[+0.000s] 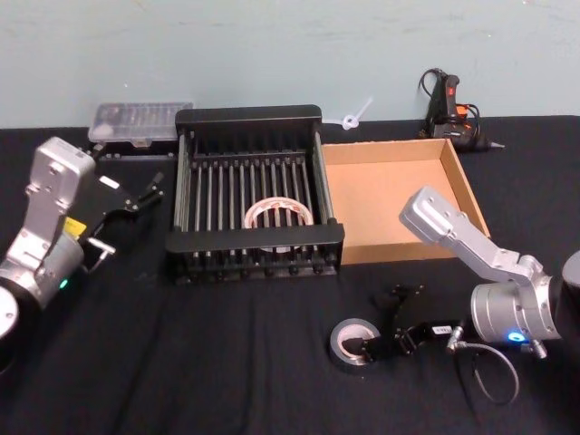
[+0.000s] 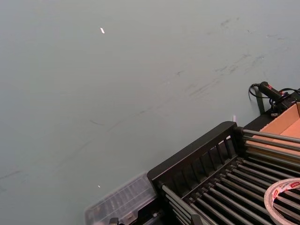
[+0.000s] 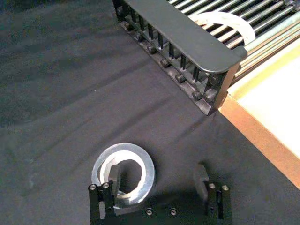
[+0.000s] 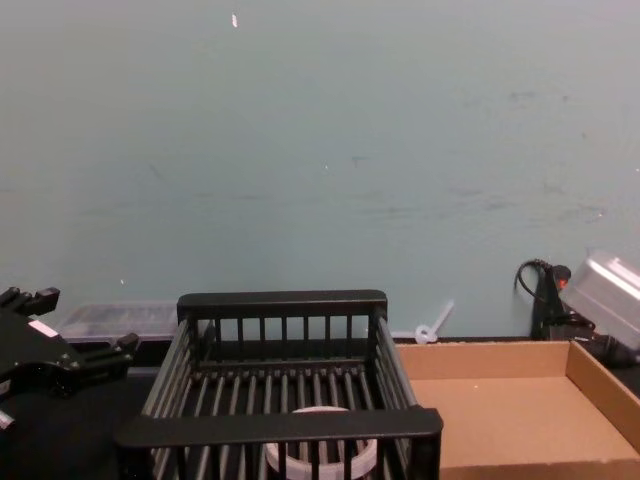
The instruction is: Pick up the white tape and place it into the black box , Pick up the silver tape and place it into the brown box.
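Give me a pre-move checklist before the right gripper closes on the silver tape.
1. White tape lies in the black box: ok.
2. Right gripper open: ok.
3. One finger inside the silver tape hole, the other outside its wall: ok.
4. Fingers low enough to grip the roll: cannot tell.
5. Brown box floor bare, ready to receive: ok.
6. Left gripper parked left of the black box, out of the way: ok.

Dim, even light; soft shadows

No text, label or number is legible on anything here.
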Robot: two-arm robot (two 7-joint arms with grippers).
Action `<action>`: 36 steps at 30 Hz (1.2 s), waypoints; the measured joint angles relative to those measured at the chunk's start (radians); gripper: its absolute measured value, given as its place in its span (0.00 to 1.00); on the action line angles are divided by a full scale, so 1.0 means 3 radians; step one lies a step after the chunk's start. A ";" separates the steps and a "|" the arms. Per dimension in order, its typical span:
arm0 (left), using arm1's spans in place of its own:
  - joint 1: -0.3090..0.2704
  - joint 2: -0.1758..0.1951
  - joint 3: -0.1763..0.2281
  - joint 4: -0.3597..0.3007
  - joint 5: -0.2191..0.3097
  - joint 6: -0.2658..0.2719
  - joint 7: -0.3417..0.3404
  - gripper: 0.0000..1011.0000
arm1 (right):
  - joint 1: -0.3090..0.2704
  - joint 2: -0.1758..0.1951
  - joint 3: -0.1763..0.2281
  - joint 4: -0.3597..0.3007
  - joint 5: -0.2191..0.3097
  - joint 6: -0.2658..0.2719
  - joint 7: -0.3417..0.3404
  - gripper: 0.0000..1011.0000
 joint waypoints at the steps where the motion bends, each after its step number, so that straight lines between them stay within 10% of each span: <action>1: 0.0000 0.0000 0.0000 0.0000 0.0000 0.0000 0.0000 0.99 | 0.0000 -0.0001 0.0000 0.0000 -0.0003 0.0000 -0.0002 0.99; 20: 0.0000 0.0000 0.0000 0.0000 0.0000 0.0000 0.0000 0.99 | -0.0002 0.0001 0.0001 0.0000 -0.0003 0.0002 -0.0006 0.97; 36: 0.0000 0.0000 0.0000 0.0000 0.0000 0.0000 0.0000 0.99 | -0.0002 0.0001 0.0004 -0.0004 0.0001 0.0003 -0.0006 0.56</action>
